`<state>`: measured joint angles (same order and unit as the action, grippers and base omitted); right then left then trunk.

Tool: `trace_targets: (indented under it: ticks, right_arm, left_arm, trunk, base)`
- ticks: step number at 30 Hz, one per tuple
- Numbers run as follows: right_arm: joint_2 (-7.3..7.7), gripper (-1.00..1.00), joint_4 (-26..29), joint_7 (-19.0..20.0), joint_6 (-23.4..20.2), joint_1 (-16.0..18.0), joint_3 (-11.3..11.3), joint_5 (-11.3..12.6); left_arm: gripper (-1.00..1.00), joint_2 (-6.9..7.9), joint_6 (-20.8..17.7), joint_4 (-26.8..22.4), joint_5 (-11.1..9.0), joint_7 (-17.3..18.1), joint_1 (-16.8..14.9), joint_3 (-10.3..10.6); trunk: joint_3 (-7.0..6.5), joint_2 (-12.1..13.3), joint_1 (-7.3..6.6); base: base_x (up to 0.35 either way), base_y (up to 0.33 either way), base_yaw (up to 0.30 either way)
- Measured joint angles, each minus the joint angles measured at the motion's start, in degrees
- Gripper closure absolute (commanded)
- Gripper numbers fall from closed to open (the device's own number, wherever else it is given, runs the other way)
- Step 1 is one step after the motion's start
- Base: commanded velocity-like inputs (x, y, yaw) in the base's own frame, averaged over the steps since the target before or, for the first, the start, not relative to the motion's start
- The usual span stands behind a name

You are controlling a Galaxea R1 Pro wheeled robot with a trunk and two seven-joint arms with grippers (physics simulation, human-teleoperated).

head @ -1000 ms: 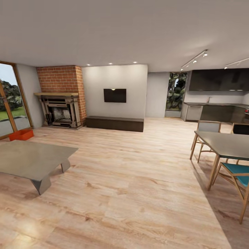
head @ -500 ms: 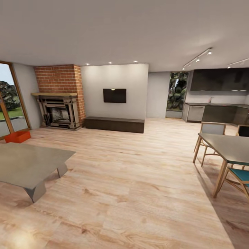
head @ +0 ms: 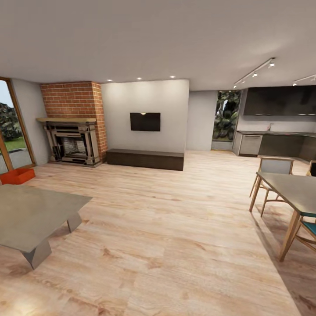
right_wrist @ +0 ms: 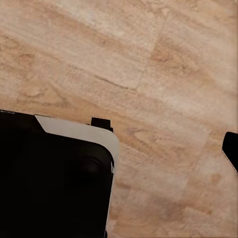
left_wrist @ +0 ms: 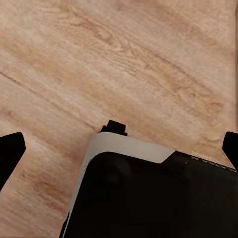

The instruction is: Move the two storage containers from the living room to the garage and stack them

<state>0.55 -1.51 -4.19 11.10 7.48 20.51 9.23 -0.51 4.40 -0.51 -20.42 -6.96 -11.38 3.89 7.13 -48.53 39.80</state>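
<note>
So, the robot's in the living room on the light wood-plank floor [head: 166,228], and the thing that matters is the orange-red, low-walled topless storage container [head: 16,176] sitting on the planks far off to the left, right by the glass door [head: 11,131] and just left of the red brick fireplace [head: 72,123]. I can only make out one container shape there; whether the second is tucked against it or elsewhere, I can't tell. Its long side seems to run roughly along the glass door, but it's small in the head view, so take that loosely.

Both wrist cameras look straight down at bare planks over the robot's black-and-white base [left_wrist: 148,193], nowhere near the box. The left gripper [left_wrist: 119,148] has dark fingertips [left_wrist: 10,151] sitting way out at opposite edges of its picture, so it's spread wide with nothing in it. On the right gripper I only see one fingertip [right_wrist: 231,148], so I can't honestly say whether it's released or clenched.

My guess: since the container lies left of the fireplace and behind the grey low coffee table [head: 30,215], the left arm ends up nearer once the base turns and rolls around that table.

Versus a second ago, the whole view has slid: the container, fireplace and table sit further left, so it's the camera moving, not the things.
</note>
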Motion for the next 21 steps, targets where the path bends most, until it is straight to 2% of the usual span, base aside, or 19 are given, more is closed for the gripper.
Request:
trace_targets:
  ticks: [8, 21]
  right_arm:
    - [0.22, -1.0, 0.0, 0.3, -0.2, 0.0, -0.7, 0.6]
    - [-0.04, -1.0, 0.0, 0.2, 0.3, 0.0, -0.5, -0.1]
  left_arm:
    - [-1.0, -0.1, 0.0, 0.0, 0.0, -0.1, 0.0, 0.0]
    - [-1.0, -0.18, 0.0, -0.1, 0.3, -0.1, 0.0, 0.1]
  trunk:
    - [0.0, 0.0, 0.0]
    - [0.0, 0.0, 0.0]
  base:
    - [0.322, 0.0, 0.0]
    - [0.322, 0.0, 0.0]
